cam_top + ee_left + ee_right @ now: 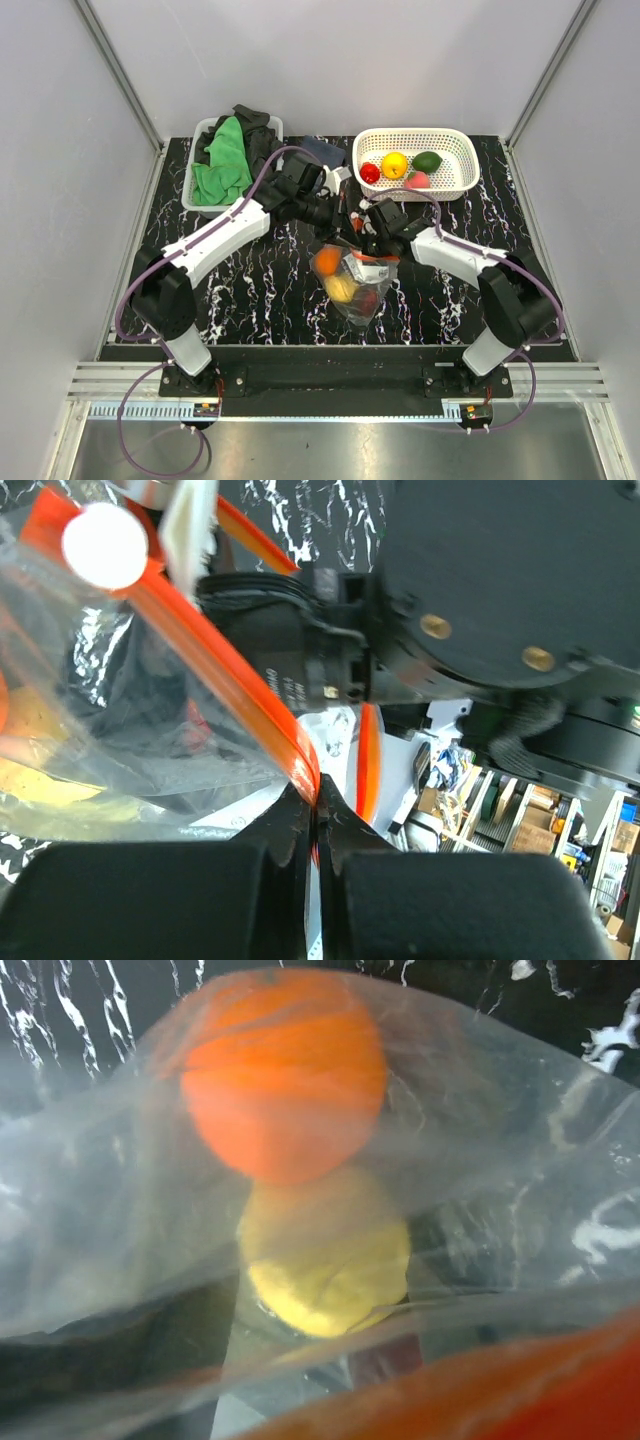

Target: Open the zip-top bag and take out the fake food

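In left tool (318, 818), zip-top bag (120, 730)

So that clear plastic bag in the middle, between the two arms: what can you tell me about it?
The zip-top bag is a crinkly clear plastic pouch with a red-orange zip strip along its far edge. It hangs over the black marbled table between the arms. Through the film show an orange piece, a yellow piece and something red. The left gripper pinches the strip; the right gripper meets the same end, its jaws open.
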`<state>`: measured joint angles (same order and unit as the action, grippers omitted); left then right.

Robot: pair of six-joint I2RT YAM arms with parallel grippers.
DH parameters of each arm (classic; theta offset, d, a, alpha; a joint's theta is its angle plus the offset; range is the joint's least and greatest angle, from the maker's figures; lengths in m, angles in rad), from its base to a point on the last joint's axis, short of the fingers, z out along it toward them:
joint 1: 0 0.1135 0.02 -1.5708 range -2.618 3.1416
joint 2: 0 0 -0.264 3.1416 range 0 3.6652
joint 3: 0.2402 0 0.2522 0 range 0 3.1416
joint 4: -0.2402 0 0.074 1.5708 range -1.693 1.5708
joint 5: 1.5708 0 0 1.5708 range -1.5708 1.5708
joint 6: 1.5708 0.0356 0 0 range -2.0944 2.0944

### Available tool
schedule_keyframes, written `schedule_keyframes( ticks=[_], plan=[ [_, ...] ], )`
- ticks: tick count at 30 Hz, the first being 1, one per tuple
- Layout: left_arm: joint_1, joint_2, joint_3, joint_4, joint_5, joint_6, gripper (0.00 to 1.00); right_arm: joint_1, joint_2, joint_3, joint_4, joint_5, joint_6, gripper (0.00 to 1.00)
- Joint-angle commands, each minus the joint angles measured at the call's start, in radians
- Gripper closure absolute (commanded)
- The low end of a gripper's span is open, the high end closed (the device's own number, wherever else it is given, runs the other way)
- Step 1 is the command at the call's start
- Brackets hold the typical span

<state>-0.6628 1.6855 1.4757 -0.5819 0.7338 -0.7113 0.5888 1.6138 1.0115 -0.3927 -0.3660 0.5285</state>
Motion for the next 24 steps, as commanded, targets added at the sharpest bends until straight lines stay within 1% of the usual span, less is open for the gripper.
schedule_keyframes(
  ticks=[1, 5, 7, 9, 12, 15, 18, 20, 22, 23, 24],
  plan=[
    [-0.006, -0.021, -0.029, 0.024, 0.006, 0.018, 1.00, 0.009, 0.057, -0.054, 0.101, -0.063, 0.010, 0.23],
    [-0.004, -0.036, -0.072, 0.025, -0.014, 0.027, 1.00, 0.020, 0.093, -0.083, 0.136, -0.100, 0.013, 0.22],
    [-0.004, -0.046, -0.086, 0.025, -0.024, 0.029, 1.00, 0.026, 0.100, -0.097, 0.146, -0.109, 0.010, 0.19],
    [-0.003, -0.049, -0.107, 0.024, -0.036, 0.030, 1.00, 0.028, 0.118, -0.096, 0.155, -0.136, 0.008, 0.19],
    [-0.003, -0.058, -0.129, 0.024, -0.050, 0.032, 1.00, 0.032, 0.127, -0.088, 0.153, -0.145, 0.008, 0.21],
    [-0.001, -0.066, -0.140, 0.025, -0.054, 0.030, 1.00, 0.032, 0.138, -0.083, 0.153, -0.186, 0.018, 0.29],
    [0.003, -0.073, -0.144, 0.024, -0.062, 0.026, 1.00, 0.032, 0.117, -0.080, 0.140, -0.179, 0.019, 0.44],
    [0.003, -0.078, -0.146, 0.025, -0.063, 0.023, 1.00, 0.032, 0.077, -0.068, 0.103, -0.137, 0.004, 0.62],
    [0.005, -0.087, -0.146, 0.025, -0.066, 0.018, 1.00, 0.031, 0.026, -0.038, 0.069, -0.102, -0.018, 0.69],
    [0.005, -0.090, -0.149, 0.024, -0.068, 0.016, 1.00, 0.029, 0.012, -0.027, 0.043, -0.076, -0.022, 0.76],
    [0.005, -0.092, -0.152, 0.025, -0.073, 0.015, 1.00, 0.028, -0.001, -0.005, 0.028, -0.067, -0.027, 0.77]
  ],
)
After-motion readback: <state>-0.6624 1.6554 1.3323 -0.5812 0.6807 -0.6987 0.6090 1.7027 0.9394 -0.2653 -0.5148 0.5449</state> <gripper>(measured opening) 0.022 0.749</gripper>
